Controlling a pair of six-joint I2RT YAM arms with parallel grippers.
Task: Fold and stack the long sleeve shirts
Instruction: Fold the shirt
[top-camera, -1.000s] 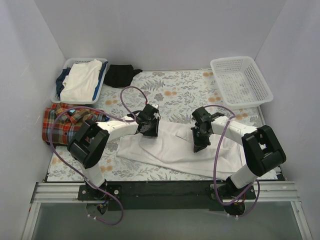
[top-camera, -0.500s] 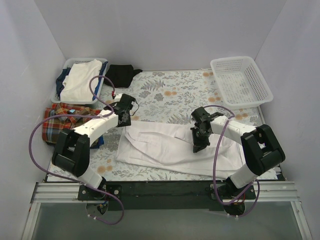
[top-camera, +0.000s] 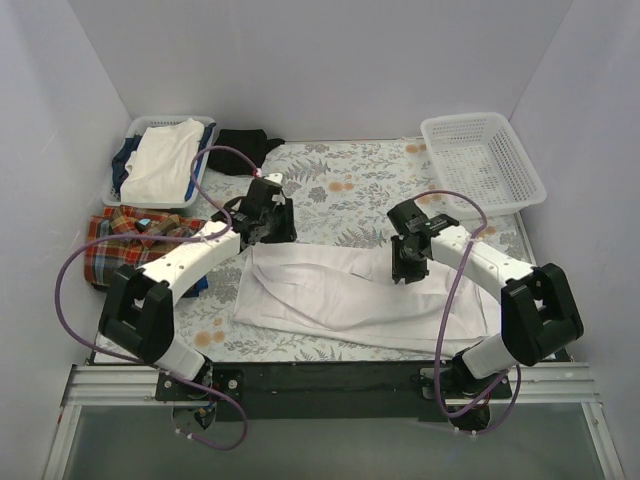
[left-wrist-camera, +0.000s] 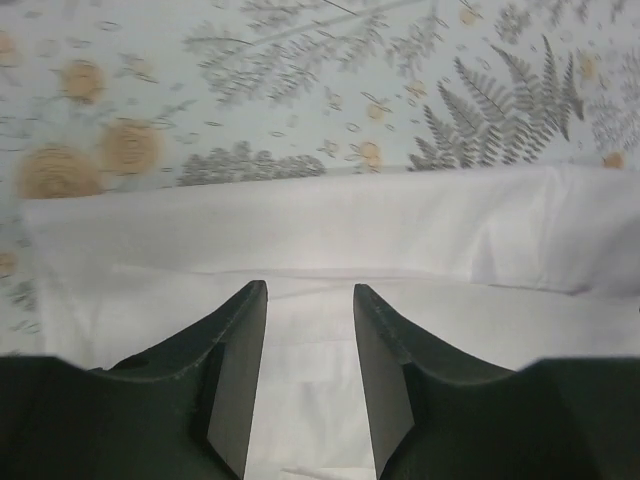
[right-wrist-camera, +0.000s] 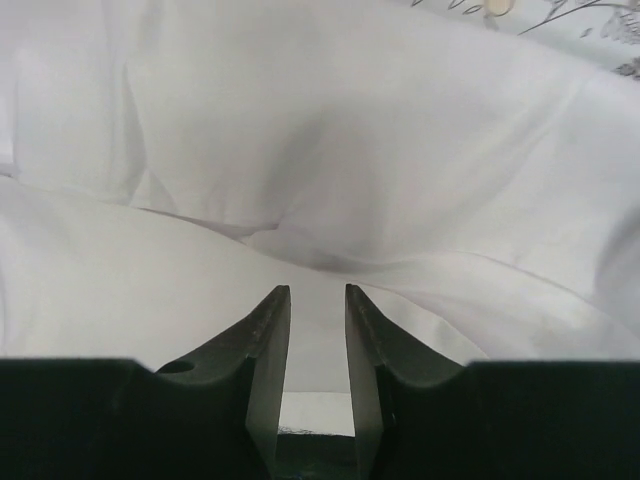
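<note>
Jaws parted over white shirt (left-wrist-camera: 320, 230); only overhead shows plaid shirt (top-camera: 122, 246).

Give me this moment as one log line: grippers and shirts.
left gripper open above far edge of white shirt | right gripper open above white shirt | white shirt spread on table, unheld | plaid shirt bunched at left

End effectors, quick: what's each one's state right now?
Left end effector: open, holding nothing, above the white shirt.
Right end effector: open narrowly, nothing gripped, also above the shirt.
</note>
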